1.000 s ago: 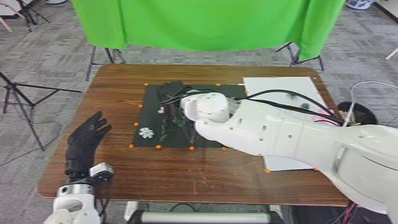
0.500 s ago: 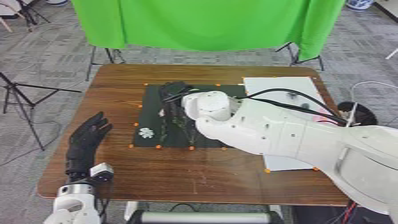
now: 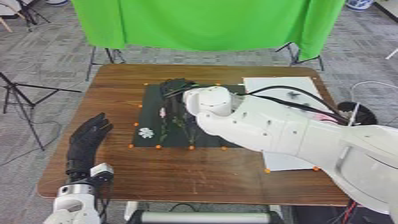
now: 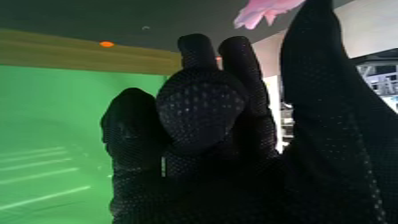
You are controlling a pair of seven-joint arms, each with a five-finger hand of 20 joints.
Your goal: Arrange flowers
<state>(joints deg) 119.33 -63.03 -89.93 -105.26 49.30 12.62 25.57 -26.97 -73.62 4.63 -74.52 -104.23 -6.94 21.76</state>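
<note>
The white flower lies on the black mat, toward the table's left edge, with a small pink flower farther from the near edge. Dark stems beside them run partly out of sight under the right arm. The right hand, over the mat's far part, is loosely open, one finger bent and the thumb apart; whether it holds anything I cannot tell. In the wrist view, pink petals are cut off. On the white board, toward the table's right edge, something pink is half hidden by cables. The left hand, open and empty, is by the table's left edge. Beyond the far edge hangs green cloth; a tripod stands left on grey floor.
</note>
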